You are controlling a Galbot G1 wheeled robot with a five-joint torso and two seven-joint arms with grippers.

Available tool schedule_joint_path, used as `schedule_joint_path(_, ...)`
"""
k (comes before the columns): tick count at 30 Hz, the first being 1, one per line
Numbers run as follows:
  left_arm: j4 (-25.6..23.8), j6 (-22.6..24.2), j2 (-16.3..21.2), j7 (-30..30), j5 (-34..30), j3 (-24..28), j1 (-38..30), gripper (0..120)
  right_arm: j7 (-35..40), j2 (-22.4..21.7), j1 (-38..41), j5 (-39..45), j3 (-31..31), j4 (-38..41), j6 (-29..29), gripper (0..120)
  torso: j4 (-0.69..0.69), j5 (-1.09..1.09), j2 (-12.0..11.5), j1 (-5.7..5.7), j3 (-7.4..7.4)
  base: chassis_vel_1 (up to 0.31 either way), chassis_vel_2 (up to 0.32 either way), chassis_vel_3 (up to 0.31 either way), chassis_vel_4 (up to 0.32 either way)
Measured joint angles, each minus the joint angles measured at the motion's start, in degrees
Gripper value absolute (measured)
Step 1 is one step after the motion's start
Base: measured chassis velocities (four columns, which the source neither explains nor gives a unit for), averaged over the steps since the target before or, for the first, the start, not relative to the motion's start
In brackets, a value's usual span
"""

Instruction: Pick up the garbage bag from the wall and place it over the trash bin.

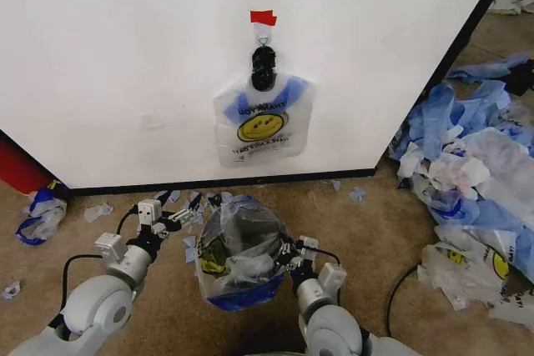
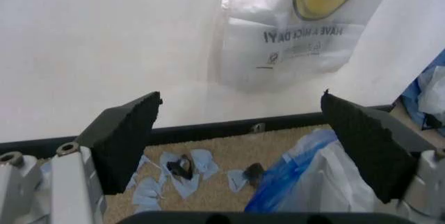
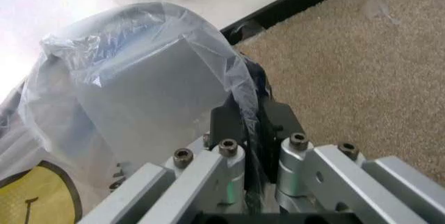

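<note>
A white garbage bag with a yellow smiley face and blue handles hangs from a black clip under red tape on the wall. Below it on the carpet stands the trash bin, dark behind a second translucent bag draped over it. My right gripper is at the bin's right side, shut on that bag's film; the right wrist view shows the plastic pinched in my right gripper. My left gripper is open left of the bin. My left gripper faces the hanging bag.
A heap of blue and white plastic sheets covers the floor on the right. A red object and a crumpled bag lie at the left. Small plastic scraps litter the carpet along the wall's black base strip.
</note>
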Motion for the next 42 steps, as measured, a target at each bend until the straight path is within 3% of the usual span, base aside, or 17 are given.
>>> schedule_joint_path(5, -0.92, 0.06, 0.19, 0.02, 0.28, 0.16, 0.41, 91, -0.17, 0.40, 0.12, -0.38, -0.06, -0.93, 0.31, 0, 0.00, -0.01, 0.00, 0.00, 0.00, 0.000, 0.000, 0.000, 0.000)
schedule_joint_path(13, -6.87, 1.16, 3.65, 0.25, -0.90, 0.11, 3.33, 86, -0.61, 0.62, -0.27, -1.35, -0.16, -1.25, 0.63, 0, 0.02, 0.02, 0.00, 0.00, 0.00, 0.000, 0.000, 0.000, 0.000)
schedule_joint_path(23, -12.67, -0.72, 6.48, 2.22, 0.31, -0.71, 6.87, 95, -0.16, 0.78, -0.43, -2.77, -0.40, -1.46, 0.64, 0, 0.01, 0.02, 0.00, 0.00, 0.00, 0.000, 0.000, 0.000, 0.000)
schedule_joint_path(42, -9.73, -2.71, 4.39, 3.14, 3.68, -0.19, 8.25, 94, 4.48, 1.63, 0.98, -4.03, -1.61, -1.42, -1.35, 0, 0.01, 0.01, 0.00, 0.00, 0.01, 0.000, 0.000, 0.000, 0.000)
